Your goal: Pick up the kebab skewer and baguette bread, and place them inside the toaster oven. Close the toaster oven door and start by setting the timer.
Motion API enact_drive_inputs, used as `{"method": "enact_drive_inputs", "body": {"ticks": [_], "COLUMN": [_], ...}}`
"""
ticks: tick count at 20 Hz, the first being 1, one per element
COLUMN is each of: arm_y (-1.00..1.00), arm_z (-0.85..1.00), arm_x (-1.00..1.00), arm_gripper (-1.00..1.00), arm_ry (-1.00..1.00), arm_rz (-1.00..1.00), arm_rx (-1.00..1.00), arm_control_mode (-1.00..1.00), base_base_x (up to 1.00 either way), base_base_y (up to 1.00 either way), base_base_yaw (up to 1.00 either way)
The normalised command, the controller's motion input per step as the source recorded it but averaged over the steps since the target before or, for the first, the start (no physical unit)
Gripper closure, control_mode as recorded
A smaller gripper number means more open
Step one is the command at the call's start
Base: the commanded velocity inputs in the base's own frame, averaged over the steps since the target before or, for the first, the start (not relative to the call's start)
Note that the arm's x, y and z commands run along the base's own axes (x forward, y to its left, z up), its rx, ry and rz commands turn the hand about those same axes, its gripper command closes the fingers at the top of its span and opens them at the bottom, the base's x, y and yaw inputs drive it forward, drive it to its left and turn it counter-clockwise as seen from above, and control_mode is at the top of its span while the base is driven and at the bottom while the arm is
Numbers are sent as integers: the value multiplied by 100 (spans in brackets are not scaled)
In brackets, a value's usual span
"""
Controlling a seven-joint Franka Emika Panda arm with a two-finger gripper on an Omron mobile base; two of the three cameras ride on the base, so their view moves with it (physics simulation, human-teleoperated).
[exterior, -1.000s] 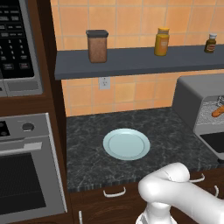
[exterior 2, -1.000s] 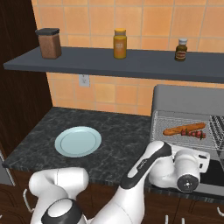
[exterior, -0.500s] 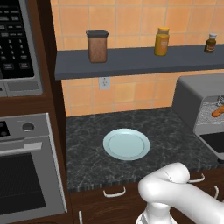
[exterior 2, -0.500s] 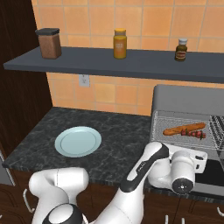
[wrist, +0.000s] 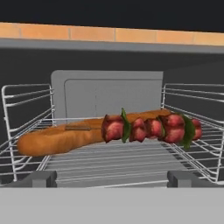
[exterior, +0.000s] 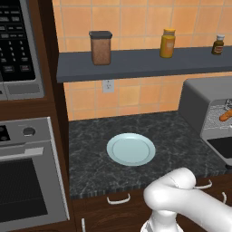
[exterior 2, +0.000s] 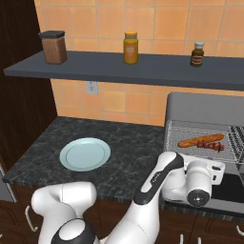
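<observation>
The claw (wrist: 112, 178), released and backed off from the toaster oven (exterior 2: 200, 112), next wants the stiff, light toaster oven door (exterior 2: 228, 187) lifted by its edge.

Skewer (wrist: 151, 128) before baguette (wrist: 65, 137), in oven (exterior 2: 205, 107)

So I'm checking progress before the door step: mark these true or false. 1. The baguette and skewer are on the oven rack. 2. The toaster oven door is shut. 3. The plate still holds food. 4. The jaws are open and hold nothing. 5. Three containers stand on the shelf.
1. True: the baguette bread and kebab skewer lie on the rack of the toaster oven.
2. False: the toaster oven door is open.
3. False: the plate is bare.
4. True: the gripper is open.
5. True.
</observation>
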Motion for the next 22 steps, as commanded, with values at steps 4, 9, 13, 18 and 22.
{"method": "enact_drive_inputs", "body": {"ticks": [4,9,13,18,22], "arm_y": [0,0,0,-5,0], "arm_z": [-5,-8,-1,0,-8], "arm_x": [5,0,-3,-21,-4], "arm_gripper": [-100,-100,-100,-100,-100], "arm_ry": [0,0,0,-6,-8], "arm_rz": [0,0,0,0,0], "arm_rx": [0,0,0,0,0], "arm_control_mode": [-100,-100,-100,-100,-100], "base_base_x": [0,0,0,0,0], "base_base_y": [0,0,0,0,0], "base_base_yaw": [0,0,0,0,0]}}
